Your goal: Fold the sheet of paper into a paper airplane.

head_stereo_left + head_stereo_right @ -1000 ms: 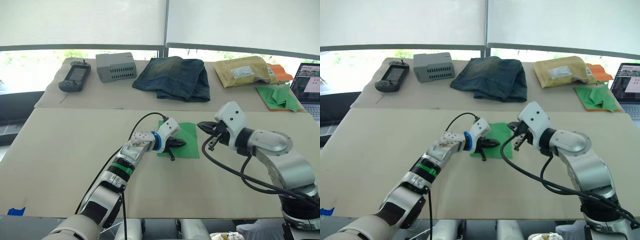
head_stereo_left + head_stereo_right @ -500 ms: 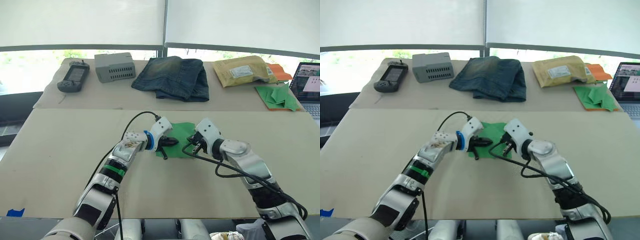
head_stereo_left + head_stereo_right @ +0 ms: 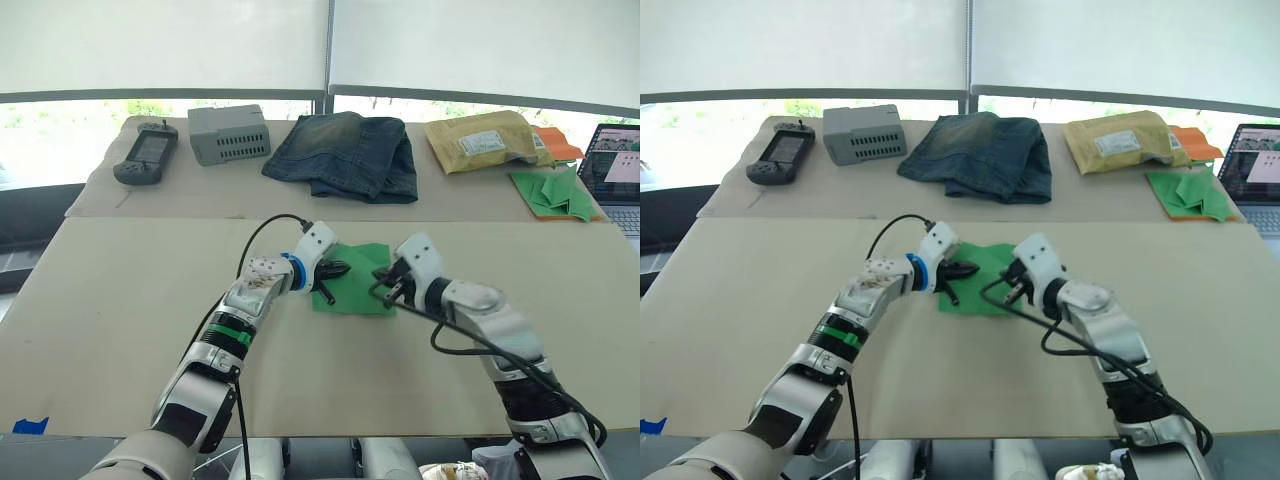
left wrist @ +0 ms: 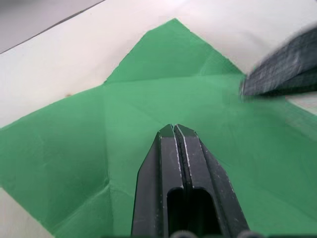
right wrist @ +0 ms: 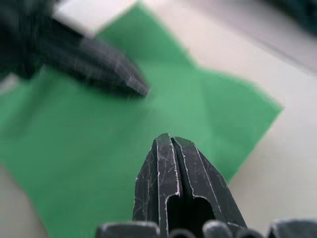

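The sheet of paper (image 3: 353,279) lay flat on the near table (image 3: 130,310), about in the middle of it, bright green and marked with crease lines. One edge of the sheet was facing 12 o'clock.

The left gripper (image 3: 335,271) was over the sheet at its 9 o'clock edge. In the left wrist view its two fingers (image 4: 174,163) were pressed together, with nothing between them, and the tips were low over the green paper. I could not tell if they touched it.

The right gripper (image 3: 384,276) was at the 3 o'clock side of the sheet, opposite to the left one. Its fingers (image 5: 171,168) were also closed together, holding nothing, and they pointed down at the paper. The two grippers were near each other, with the middle of the sheet between them. Each wrist view also showed the tip of the other gripper, blurred, over the paper.

On the far table (image 3: 250,195), from 10 o'clock to 2 o'clock, stood a handheld controller (image 3: 141,156), a grey box (image 3: 229,133), folded jeans (image 3: 345,155) and a yellow padded envelope (image 3: 488,142). At about 2 o'clock lay a heap of green papers (image 3: 556,193) with an orange sheet (image 3: 560,145) behind it, and just beside it an open laptop (image 3: 614,175)
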Controlling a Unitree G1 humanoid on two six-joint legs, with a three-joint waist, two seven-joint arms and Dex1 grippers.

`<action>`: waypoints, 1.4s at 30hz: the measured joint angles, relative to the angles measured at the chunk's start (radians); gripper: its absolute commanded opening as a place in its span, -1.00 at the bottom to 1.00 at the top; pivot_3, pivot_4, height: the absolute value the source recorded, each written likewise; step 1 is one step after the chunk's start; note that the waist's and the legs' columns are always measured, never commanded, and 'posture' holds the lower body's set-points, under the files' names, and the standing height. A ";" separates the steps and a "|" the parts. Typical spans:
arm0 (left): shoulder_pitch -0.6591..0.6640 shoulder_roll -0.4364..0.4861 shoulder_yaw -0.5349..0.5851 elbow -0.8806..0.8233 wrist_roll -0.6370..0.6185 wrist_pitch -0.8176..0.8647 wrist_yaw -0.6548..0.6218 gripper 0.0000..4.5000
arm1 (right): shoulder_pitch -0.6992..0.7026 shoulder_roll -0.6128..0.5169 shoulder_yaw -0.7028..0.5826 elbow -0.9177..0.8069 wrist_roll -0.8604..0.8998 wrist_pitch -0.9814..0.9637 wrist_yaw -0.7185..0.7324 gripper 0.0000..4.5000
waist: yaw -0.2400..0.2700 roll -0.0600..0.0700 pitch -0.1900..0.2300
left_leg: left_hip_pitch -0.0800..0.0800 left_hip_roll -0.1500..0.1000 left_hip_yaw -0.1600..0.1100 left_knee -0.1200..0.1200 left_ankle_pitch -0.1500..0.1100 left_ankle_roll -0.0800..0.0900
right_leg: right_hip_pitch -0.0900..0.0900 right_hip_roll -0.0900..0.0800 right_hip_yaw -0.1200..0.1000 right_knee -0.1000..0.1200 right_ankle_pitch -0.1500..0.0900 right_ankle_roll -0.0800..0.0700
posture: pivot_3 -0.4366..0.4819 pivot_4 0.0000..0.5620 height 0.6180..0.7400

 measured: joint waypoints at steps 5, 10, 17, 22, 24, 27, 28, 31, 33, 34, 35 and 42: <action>0.042 0.086 0.050 -0.164 -0.039 0.074 -0.027 -1.00 | -0.007 0.013 -0.127 -0.028 0.058 0.100 -0.047 -0.17 | -0.002 0.000 0.000 | 0.000 0.001 -0.001 -0.001 0.000 0.000 | 0.000 0.000 0.000 0.000 0.001 -0.001 | -0.05 -0.47 0.81; 0.069 0.122 0.070 -0.283 -0.060 0.149 -0.026 -1.00 | -0.055 0.088 -0.180 0.092 0.125 0.147 -0.071 -0.17 | -0.002 0.000 0.000 | 0.001 0.001 0.000 0.000 0.000 0.000 | 0.000 0.000 0.000 0.001 0.001 -0.002 | -0.05 -0.47 0.81; 0.085 0.133 0.078 -0.352 -0.068 0.201 -0.012 -1.00 | -0.122 0.116 -0.177 0.292 0.153 0.131 -0.056 -0.17 | -0.002 0.001 0.001 | 0.000 0.000 0.001 -0.001 0.000 0.000 | 0.000 0.000 0.000 0.000 0.002 -0.003 | -0.05 -0.47 0.81; 0.118 0.140 0.082 -0.392 -0.084 0.234 0.006 -1.00 | -0.151 0.111 -0.167 0.361 0.146 0.092 -0.034 -0.17 | -0.005 0.002 0.001 | 0.001 0.000 0.001 -0.001 0.000 0.000 | 0.000 0.000 0.000 0.000 0.002 -0.003 | -0.05 -0.47 0.81; 0.124 0.146 0.083 -0.399 -0.089 0.239 0.012 -1.00 | -0.156 0.108 -0.167 0.362 0.147 0.090 -0.031 -0.17 | -0.008 0.002 0.001 | 0.001 0.000 0.001 -0.001 0.000 0.000 | 0.000 0.000 0.000 0.001 0.002 -0.003 | -0.05 -0.47 0.81; 0.126 0.157 0.084 -0.410 -0.093 0.239 0.017 -1.00 | -0.163 0.103 -0.167 0.370 0.146 0.086 -0.029 -0.17 | -0.014 0.002 0.001 | 0.001 0.000 0.000 -0.001 0.000 0.000 | 0.000 0.000 0.000 0.001 0.002 -0.003 | -0.05 -0.47 0.81; 0.126 0.160 0.084 -0.410 -0.093 0.239 0.021 -1.00 | -0.167 0.103 -0.167 0.379 0.147 0.083 -0.029 -0.17 | -0.017 0.002 0.001 | 0.001 0.000 0.000 -0.001 0.000 0.000 | 0.000 0.000 0.000 0.001 0.002 -0.003 | -0.05 -0.47 0.81; 0.126 0.161 0.084 -0.409 -0.092 0.240 0.041 -1.00 | -0.188 0.111 -0.171 0.422 0.156 0.076 -0.020 -0.17 | -0.022 0.002 0.001 | 0.001 0.000 0.000 -0.001 0.000 0.000 | 0.000 0.000 0.000 0.001 0.002 -0.003 | -0.05 -0.47 0.81; 0.126 0.159 0.084 -0.409 -0.092 0.240 0.051 -1.00 | -0.193 0.128 -0.172 0.439 0.168 0.077 0.005 -0.17 | -0.025 0.002 0.001 | 0.001 0.001 0.000 -0.001 0.000 0.000 | 0.000 0.000 0.000 0.001 0.002 -0.003 | -0.05 -0.47 0.81; 0.126 0.159 0.084 -0.408 -0.093 0.239 0.054 -1.00 | -0.193 0.134 -0.172 0.448 0.176 0.077 0.013 -0.17 | -0.025 0.002 0.001 | 0.001 0.001 -0.001 -0.001 0.000 0.000 | 0.000 0.000 0.000 0.001 0.002 -0.003 | -0.05 -0.47 0.81; 0.126 0.159 0.084 -0.408 -0.093 0.240 0.054 -1.00 | -0.194 0.134 -0.172 0.449 0.180 0.077 0.014 -0.28 | -0.025 0.002 0.001 | 0.001 0.001 -0.001 -0.001 0.000 0.000 | 0.000 0.000 0.000 0.001 0.002 -0.003 | -0.05 -0.47 0.81; 0.126 0.168 0.084 -0.408 -0.095 0.239 0.051 -1.00 | -0.195 0.149 -0.173 0.463 0.213 0.082 0.049 -0.99 | -0.024 0.002 0.001 | 0.001 0.000 -0.001 -0.001 0.000 0.000 | 0.000 0.000 0.000 0.001 0.002 -0.003 | -0.05 -0.47 0.81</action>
